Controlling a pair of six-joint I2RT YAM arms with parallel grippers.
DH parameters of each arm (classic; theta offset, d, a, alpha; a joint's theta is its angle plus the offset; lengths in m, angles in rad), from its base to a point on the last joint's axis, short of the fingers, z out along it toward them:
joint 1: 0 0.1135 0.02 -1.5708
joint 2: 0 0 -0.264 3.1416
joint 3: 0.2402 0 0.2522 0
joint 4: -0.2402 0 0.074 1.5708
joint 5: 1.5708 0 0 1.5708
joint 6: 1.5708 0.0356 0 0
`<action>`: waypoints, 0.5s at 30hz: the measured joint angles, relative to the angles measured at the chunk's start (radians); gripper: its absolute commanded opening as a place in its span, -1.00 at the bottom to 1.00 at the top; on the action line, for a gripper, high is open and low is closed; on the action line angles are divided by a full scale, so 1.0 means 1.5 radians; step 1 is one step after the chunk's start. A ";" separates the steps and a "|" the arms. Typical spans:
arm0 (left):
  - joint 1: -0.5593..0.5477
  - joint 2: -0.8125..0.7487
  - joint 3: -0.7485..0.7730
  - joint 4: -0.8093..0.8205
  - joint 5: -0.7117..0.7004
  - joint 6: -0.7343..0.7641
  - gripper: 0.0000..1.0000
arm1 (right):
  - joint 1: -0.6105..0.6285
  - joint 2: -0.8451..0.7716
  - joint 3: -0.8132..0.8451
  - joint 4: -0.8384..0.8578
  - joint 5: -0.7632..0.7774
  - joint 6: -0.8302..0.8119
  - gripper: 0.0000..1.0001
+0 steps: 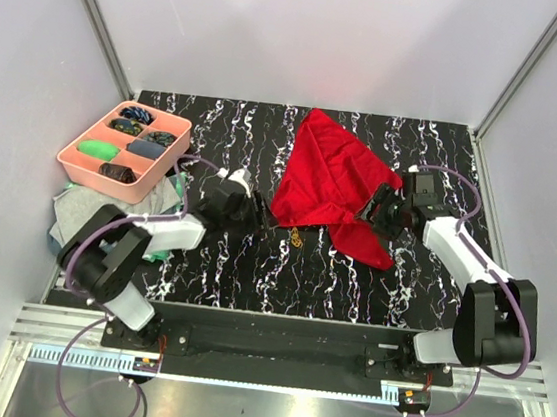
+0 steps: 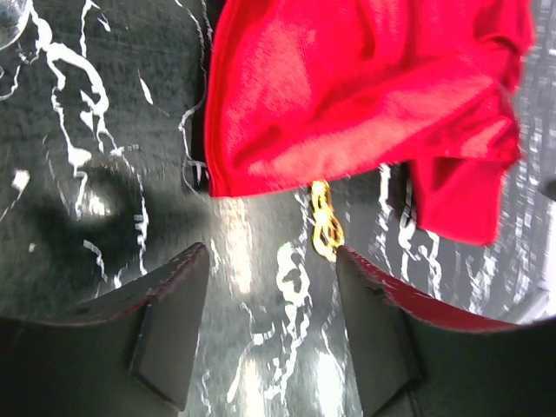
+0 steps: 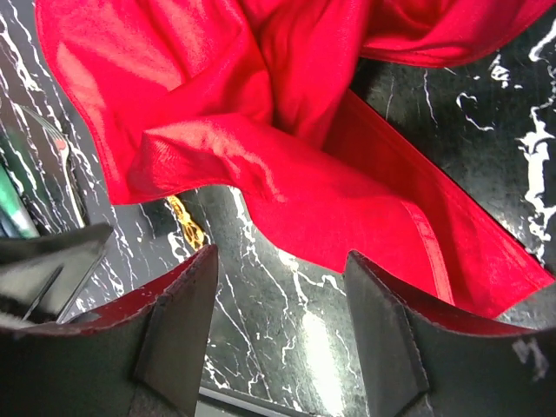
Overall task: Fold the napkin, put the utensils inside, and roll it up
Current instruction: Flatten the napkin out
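The red napkin (image 1: 327, 179) lies crumpled and partly folded over itself in the middle of the black marble table (image 1: 222, 263). A yellow cord (image 1: 296, 236) pokes out from under its near edge. In the left wrist view my left gripper (image 2: 271, 252) is open over bare table, just short of the yellow cord (image 2: 326, 221) and the napkin (image 2: 347, 95). My right gripper (image 3: 280, 256) is open too, with its fingers just short of the napkin's (image 3: 287, 130) hem and nothing between them. The silver fork (image 3: 71, 178) lies on the table beyond the yellow cord (image 3: 187, 221).
A pink compartment tray (image 1: 73, 157) with rolled cloths stands at the back left. A pile of grey and green cloths (image 1: 77, 211) lies beside it at the table's left edge. White walls close in the table on three sides.
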 measured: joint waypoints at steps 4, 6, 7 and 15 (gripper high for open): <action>-0.011 0.045 0.025 -0.003 -0.040 -0.007 0.11 | -0.002 -0.027 -0.005 -0.009 0.000 0.006 0.37; -0.014 0.061 0.028 -0.001 -0.064 -0.014 0.11 | -0.002 -0.046 -0.013 -0.010 -0.001 0.011 0.37; -0.016 0.071 0.030 -0.001 -0.072 -0.017 0.10 | -0.002 -0.052 -0.016 -0.010 -0.001 0.013 0.37; -0.021 0.126 0.056 0.056 -0.105 -0.045 -0.85 | -0.003 -0.089 -0.053 -0.014 -0.011 0.028 0.38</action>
